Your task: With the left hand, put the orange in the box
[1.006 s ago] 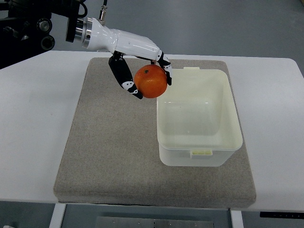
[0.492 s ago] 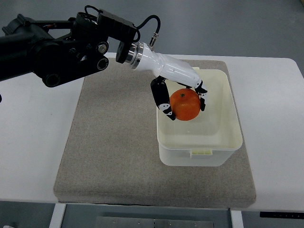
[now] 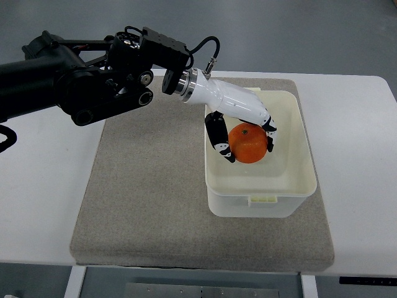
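Observation:
My left hand (image 3: pixel 248 146), white with black fingers, reaches in from the left over the cream plastic box (image 3: pixel 298 186). Its fingers are curled around the orange (image 3: pixel 249 144) and hold it inside the box's opening, over the box's left middle part. The thumb (image 3: pixel 220 139) is on the orange's left side and the other fingertips (image 3: pixel 270 138) are on its right. I cannot tell whether the orange touches the box floor. The right hand is not in view.
The box stands on the right part of a grey-brown mat (image 3: pixel 149 186) laid on a white table (image 3: pixel 43 186). The black left arm (image 3: pixel 80 74) spans the upper left of the view.
The left hand has carried the orange rightward from over the mat to over the box, then lower into the box's opening. The arm has stretched further into view.

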You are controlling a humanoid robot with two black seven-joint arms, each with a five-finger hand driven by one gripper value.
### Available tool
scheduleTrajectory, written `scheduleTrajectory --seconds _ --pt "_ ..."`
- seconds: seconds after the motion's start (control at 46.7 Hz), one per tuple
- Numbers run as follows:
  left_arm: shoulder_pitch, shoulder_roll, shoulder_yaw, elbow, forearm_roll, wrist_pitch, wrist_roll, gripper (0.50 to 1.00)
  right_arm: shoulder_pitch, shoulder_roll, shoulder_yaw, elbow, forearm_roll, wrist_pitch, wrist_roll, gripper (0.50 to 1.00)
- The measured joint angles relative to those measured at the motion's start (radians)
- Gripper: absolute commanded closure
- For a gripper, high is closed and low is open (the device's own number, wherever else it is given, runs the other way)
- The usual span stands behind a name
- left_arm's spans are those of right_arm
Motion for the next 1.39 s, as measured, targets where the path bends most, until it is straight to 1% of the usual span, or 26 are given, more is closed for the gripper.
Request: scheduleTrajectory --seconds 0.021,0.064,0.086,0.107,0.128,0.193,0.257,0.3,0.364,0.514,0.556,0.599,1.006,1.22,1.391 --pt "0.003 0.0 -0.002 0.0 -0.009 0.003 0.0 0.935 0.0 0.0 0.0 0.0 0.0 0.0 0.0 0.574" --pt "0.011 0.0 -0.009 0.0 -0.022 0.016 0.0 0.909 0.0 0.0 0.0 0.0 0.0 0.0 0.0 0.574" --pt "0.016 0.0 -0.013 -0.001 -0.026 0.025 0.0 0.868 0.0 0.0 0.0 0.0 0.0 0.0 0.0 0.574" --pt "0.021 0.001 -0.017 -0.001 -0.031 0.036 0.0 0.811 0.0 0.0 0.0 0.0 0.0 0.0 0.0 0.574" --pt "0.023 0.001 -0.02 -0.001 -0.033 0.041 0.0 0.785 0.0 0.0 0.0 0.0 0.0 0.0 0.0 0.574" --pt "0.029 0.001 -0.023 -0.001 -0.035 0.046 0.0 0.763 0.0 0.0 0.0 0.0 0.0 0.0 0.0 0.574" --pt "0.032 0.001 -0.023 -0.001 -0.035 0.047 0.0 0.695 0.0 0.0 0.0 0.0 0.0 0.0 0.0 0.574" --pt "0.032 0.001 -0.023 -0.001 -0.035 0.047 0.0 0.675 0.0 0.0 0.0 0.0 0.0 0.0 0.0 0.574" --pt "0.033 0.001 -0.023 -0.001 -0.035 0.054 0.0 0.617 0.0 0.0 0.0 0.0 0.0 0.0 0.0 0.574" --pt "0.033 0.003 -0.023 -0.001 -0.04 0.057 0.0 0.609 0.0 0.0 0.0 0.0 0.0 0.0 0.0 0.574" --pt "0.037 0.003 -0.024 -0.001 -0.041 0.058 0.0 0.575 0.0 0.0 0.0 0.0 0.0 0.0 0.0 0.574" --pt "0.045 0.002 -0.024 -0.001 -0.041 0.058 0.0 0.566 0.0 0.0 0.0 0.0 0.0 0.0 0.0 0.574" --pt "0.052 0.014 -0.036 0.006 -0.036 0.083 0.0 0.566 0.0 0.0 0.0 0.0 0.0 0.0 0.0 0.574" --pt "0.033 0.02 -0.046 0.07 -0.021 0.115 0.0 0.566 0.0 0.0 0.0 0.0 0.0 0.0 0.001 0.574" --pt "0.009 0.046 -0.05 0.111 -0.021 0.121 0.0 0.566 0.0 0.0 0.0 0.0 0.0 0.0 0.001 0.574"
